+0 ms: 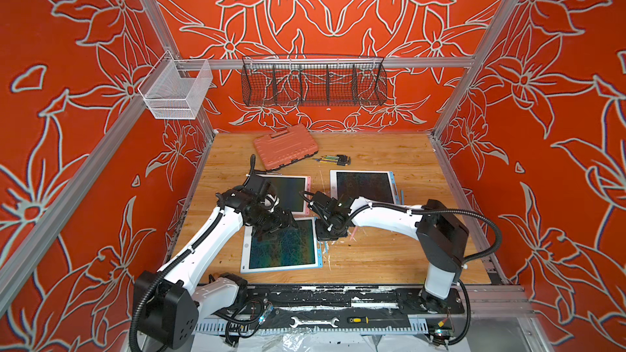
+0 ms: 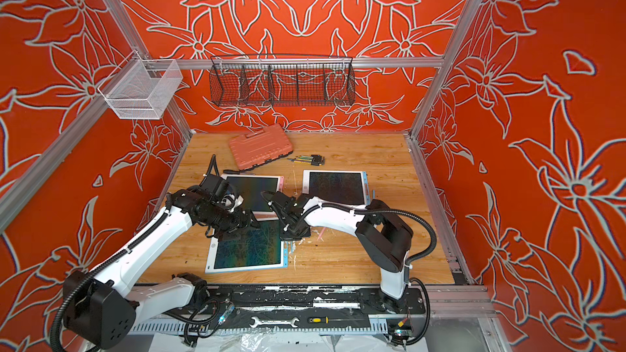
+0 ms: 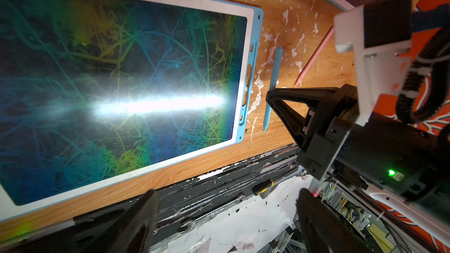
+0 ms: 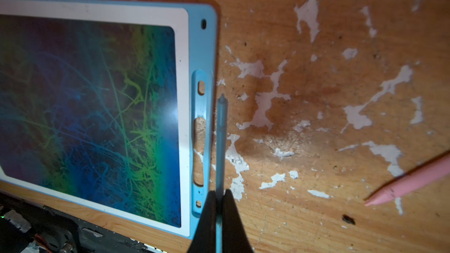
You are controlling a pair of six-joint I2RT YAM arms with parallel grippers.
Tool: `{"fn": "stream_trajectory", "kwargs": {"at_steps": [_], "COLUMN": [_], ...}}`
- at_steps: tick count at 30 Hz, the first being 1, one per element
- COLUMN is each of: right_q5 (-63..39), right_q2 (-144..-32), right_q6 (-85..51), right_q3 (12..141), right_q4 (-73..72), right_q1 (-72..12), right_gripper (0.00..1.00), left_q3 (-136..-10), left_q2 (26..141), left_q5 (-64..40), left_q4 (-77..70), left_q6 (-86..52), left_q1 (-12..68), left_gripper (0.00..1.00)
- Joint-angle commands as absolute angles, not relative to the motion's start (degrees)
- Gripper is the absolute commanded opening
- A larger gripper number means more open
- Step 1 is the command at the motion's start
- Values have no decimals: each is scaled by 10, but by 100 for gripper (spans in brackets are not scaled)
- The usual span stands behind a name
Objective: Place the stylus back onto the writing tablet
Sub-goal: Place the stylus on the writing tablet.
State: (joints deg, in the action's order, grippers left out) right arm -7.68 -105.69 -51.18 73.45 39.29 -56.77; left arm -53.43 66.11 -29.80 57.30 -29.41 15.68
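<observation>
**Desk:** What fills the frame?

**Photographer:** A paint-flecked wooden table. A blue-framed writing tablet lies flat near its front edge, its screen streaked green and blue.

**Desk:** And the arms?

**Photographer:** The left gripper hangs above the tablet's far left corner, jaws spread wide, holding nothing. The right gripper stands just off the tablet's right edge, jaws pinched tight on the blue stylus.

**Desk:** Where is the stylus?

**Photographer:** It runs parallel to the tablet's side slot, just beside the frame and not in it. Whether its tip touches the wood is hard to tell. A pink stylus lies apart on the table.
</observation>
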Motion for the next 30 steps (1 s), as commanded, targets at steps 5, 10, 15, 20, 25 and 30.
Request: {"fn": "stream_trajectory", "kwargs": {"at_steps": [5,10,15,20,25,30], "right_q5": [-82,-80,-76,-73,-70,-70], "right_q2": [-1080,-1087,-1087,-1090,-1091,-1097], "right_q6": [-528,-536,-543,-551,-551,-550], "right_q3": [772,776,776,773,777,777], "right_q4": [402,399,400,401,402,404], "right_q1": [-576,-582,-587,-590,-592,-593], "right_gripper": [0,0,0,0,0,0], "left_q3": [-529,-533,-532,-532,-533,-533], "left_q2": [645,645,640,633,630,624], "left_q5": [-289,-286,-286,-287,-288,-288], "left_q4": [593,600,603,606,609,611], "left_q6": [-275,-266,-262,-260,-259,-258], "left_q1": [152,152,152,152,152,152], "left_gripper": [87,87,87,87,87,87]}}
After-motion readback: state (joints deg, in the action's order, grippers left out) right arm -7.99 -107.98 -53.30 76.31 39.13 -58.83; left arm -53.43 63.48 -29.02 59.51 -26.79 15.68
